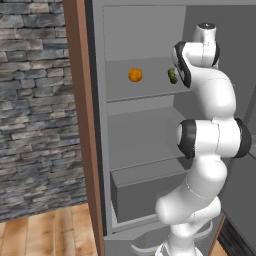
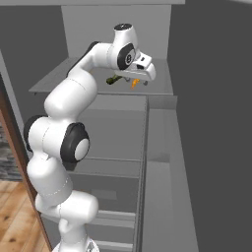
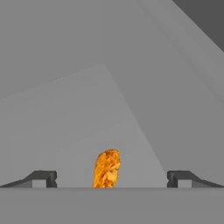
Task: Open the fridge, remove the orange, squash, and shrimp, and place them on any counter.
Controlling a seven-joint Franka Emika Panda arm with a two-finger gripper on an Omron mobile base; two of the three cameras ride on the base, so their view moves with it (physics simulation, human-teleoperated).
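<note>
Shrimp point(image 3: 106, 169) stands lengthwise between open claw point(image 3: 112, 178) fingertips.

Orange point(image 1: 135, 75) left of squash point(image 1: 172, 75) on fridge point(image 1: 145, 130) shelf; shrimp point(image 3: 106, 169) between claw point(image 3: 111, 178) fingertips

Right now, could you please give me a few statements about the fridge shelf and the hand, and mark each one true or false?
1. The fridge door is open. True.
2. The hand is closed on the shrimp. False: its fingers stand wide apart, with the shrimp between them and not gripped.
3. The orange sits on the upper shelf. True.
4. The squash lies in the bottom drawer. False: it is on the same upper shelf as the orange, to its right in the left base view.
5. The orange is already out on a counter. False: it is inside the fridge.
</note>
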